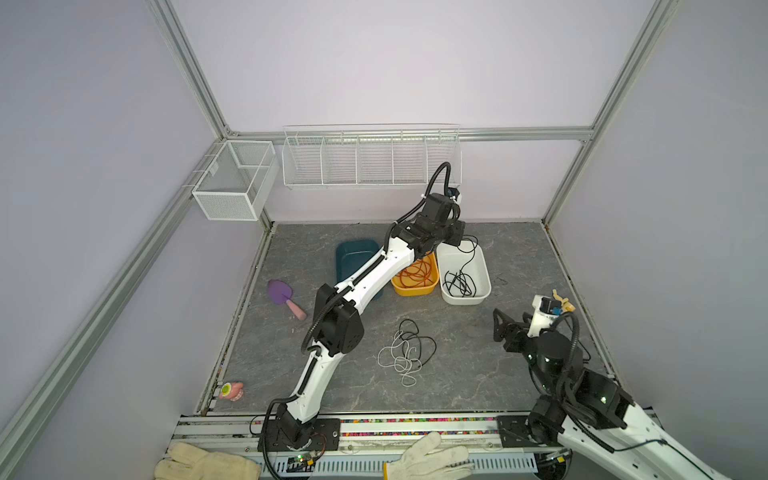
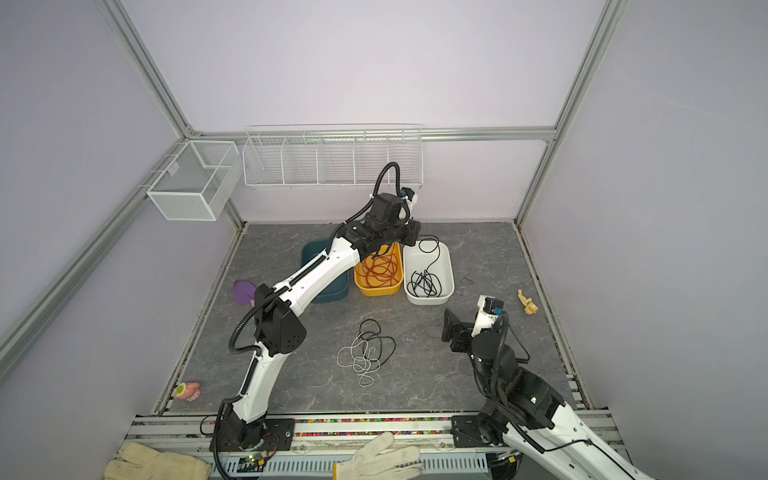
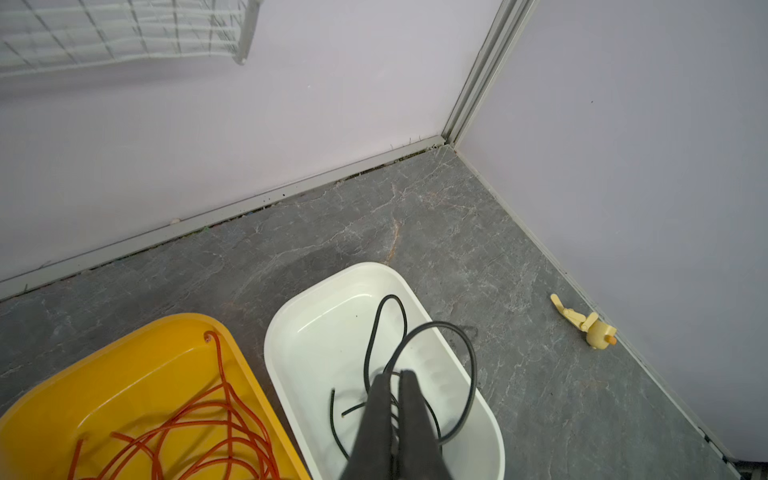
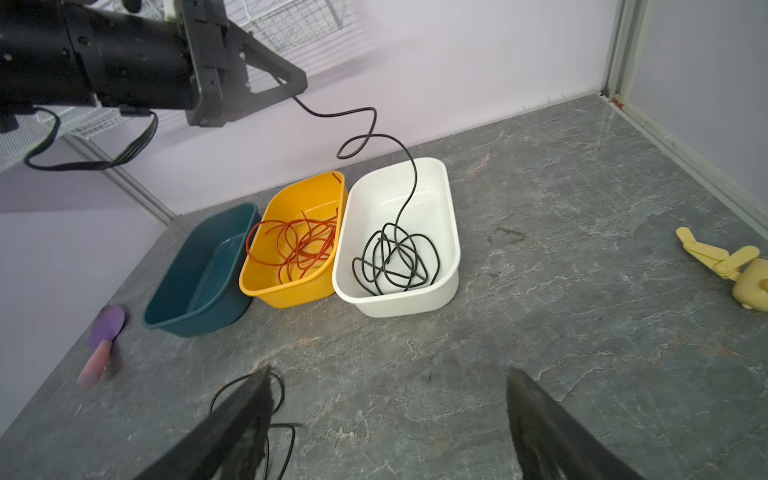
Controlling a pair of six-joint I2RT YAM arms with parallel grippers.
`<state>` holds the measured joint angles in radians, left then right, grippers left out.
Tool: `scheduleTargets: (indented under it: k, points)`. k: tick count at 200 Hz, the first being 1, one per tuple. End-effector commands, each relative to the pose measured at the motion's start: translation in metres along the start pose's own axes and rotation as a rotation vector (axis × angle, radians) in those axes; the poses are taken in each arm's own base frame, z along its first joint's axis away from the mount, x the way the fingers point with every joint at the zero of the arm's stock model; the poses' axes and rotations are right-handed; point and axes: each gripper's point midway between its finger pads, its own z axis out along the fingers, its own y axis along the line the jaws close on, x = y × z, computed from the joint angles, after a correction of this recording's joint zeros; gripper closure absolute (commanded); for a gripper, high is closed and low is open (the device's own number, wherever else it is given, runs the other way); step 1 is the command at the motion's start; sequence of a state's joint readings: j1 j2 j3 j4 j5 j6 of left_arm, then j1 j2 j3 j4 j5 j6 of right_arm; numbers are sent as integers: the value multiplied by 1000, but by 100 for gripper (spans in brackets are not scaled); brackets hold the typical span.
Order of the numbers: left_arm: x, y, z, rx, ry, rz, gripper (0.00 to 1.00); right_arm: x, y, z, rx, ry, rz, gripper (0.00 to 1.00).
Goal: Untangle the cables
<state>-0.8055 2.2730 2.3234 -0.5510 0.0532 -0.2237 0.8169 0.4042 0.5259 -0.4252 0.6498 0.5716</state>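
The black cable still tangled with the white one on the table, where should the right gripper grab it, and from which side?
I'd grip the black cable on its wide loop on the side facing the right gripper, coming straight down with open jaws. That loop lies flat and clear of the white cable, which bunches on the other side.

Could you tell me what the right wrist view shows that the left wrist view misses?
Only the right wrist view: the empty dark teal plastic tub, the pink-handled purple scoop, and the open right gripper. Only the left wrist view: nothing new, a closer look at the left gripper, shut on the thin black cable. Both: the yellow plastic tub of orange cables, the white plastic tub, the pale yellow toy.
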Motion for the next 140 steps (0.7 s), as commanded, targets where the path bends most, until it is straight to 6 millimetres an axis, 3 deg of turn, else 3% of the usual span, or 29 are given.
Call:
scheduleTargets:
  k: [1, 84, 140]
  points:
    - [22, 2, 12, 0, 52, 16, 100, -4, 19, 3, -75, 25, -8, 11]
    - [87, -7, 42, -18, 216, 96, 100, 17, 40, 20, -142, 167, -15, 11]
    - [122, -3, 58, -40, 302, 120, 100, 29, 38, 32, -141, 253, 37, 11]
